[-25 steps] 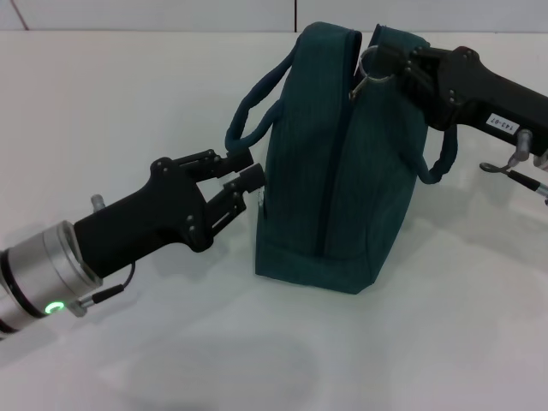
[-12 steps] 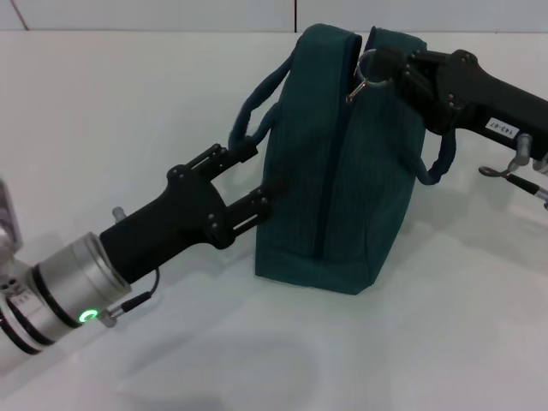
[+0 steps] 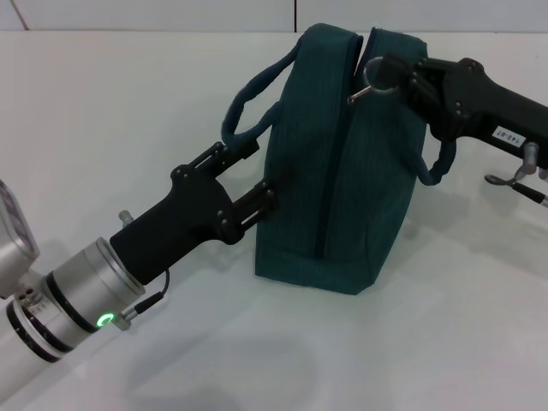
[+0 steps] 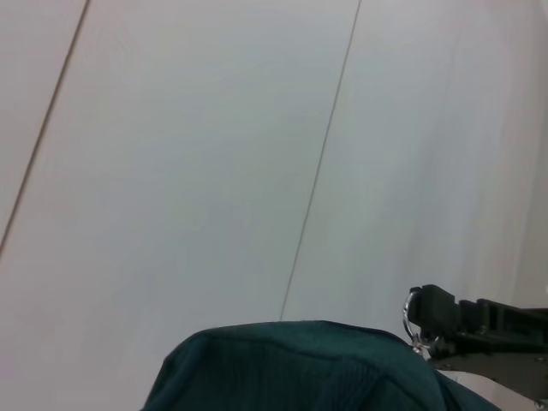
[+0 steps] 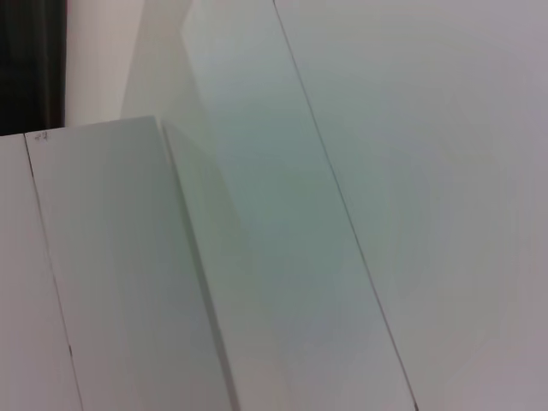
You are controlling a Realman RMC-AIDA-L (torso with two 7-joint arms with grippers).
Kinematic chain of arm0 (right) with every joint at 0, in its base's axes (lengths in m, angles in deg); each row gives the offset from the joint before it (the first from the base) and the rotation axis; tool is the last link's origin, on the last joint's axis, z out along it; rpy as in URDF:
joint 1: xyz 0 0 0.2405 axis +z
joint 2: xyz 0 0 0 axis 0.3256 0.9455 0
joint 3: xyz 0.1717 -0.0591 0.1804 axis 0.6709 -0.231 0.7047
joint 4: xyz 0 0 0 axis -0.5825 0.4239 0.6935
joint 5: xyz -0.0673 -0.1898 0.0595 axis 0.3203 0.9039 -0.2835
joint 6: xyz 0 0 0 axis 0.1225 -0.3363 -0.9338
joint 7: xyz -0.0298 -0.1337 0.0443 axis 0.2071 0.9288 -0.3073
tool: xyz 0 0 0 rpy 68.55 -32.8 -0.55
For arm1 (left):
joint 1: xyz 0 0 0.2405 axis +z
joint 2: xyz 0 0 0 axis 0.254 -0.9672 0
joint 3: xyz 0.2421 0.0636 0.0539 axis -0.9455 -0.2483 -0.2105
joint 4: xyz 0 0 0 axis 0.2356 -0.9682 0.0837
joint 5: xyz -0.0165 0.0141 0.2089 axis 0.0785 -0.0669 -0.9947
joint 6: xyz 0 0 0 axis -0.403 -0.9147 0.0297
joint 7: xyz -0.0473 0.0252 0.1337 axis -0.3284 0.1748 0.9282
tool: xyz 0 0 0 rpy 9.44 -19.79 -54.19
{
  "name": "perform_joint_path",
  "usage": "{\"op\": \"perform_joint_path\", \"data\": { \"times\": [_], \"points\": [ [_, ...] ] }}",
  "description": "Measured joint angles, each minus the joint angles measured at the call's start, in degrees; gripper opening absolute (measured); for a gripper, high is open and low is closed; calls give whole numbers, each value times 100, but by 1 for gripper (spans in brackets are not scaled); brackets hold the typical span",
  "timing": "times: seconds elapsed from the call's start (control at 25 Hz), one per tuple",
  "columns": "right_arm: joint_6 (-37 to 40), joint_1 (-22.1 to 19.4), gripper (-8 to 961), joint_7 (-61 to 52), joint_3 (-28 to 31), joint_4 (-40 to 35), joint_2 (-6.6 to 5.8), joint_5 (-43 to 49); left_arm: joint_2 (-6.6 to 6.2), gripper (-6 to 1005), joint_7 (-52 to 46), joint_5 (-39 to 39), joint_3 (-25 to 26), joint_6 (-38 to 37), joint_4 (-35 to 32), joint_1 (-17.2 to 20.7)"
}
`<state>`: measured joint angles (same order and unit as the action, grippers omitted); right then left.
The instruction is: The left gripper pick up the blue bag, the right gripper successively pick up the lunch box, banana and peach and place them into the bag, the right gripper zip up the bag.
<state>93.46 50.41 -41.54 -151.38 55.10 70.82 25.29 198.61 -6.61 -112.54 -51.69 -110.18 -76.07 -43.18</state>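
The blue bag (image 3: 342, 163) stood upright on the counter (image 3: 128, 111). Our left claw (image 3: 253, 175) had opened wide and pushed against its side. Our right claw (image 3: 385, 75) stayed pinched on the zip ring (image 3: 363, 88), so zipping looked nearly done.

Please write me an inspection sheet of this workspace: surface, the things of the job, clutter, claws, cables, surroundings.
Surface: white table, bare where visible.
Job's things: blue bag stands upright, zip shut along its side and up to near the top; silver ring zip pull at the top. Lunch box, banana, peach: nothing seen.
Clutter: nothing seen.
Claws: left claw open, one finger by the bag's handle, the other against the bag's side. Right claw at the bag's top, shut on the zip pull.
Cables: a thin black wire loops by the left wrist; a metal fitting hangs under the right arm.
Surroundings: pale wall panels behind the table.
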Motion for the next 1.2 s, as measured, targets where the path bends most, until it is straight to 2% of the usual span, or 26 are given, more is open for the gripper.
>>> {"op": "perform_joint_path", "data": {
  "times": [0.56,0.8,1.2],
  "points": [
    [66,-58,18,-15,-9,0,7,-4,-9,342,152,-336,-51,3,-43,-74],
    [79,-72,17,-18,3,0,3,-31,-6,280,152,-341,-50,2,-26,-73],
    [-153,41,17,-27,119,-58,-49,-116,-22,274,152,-552,-65,5,-43,-58]
  ]
}}
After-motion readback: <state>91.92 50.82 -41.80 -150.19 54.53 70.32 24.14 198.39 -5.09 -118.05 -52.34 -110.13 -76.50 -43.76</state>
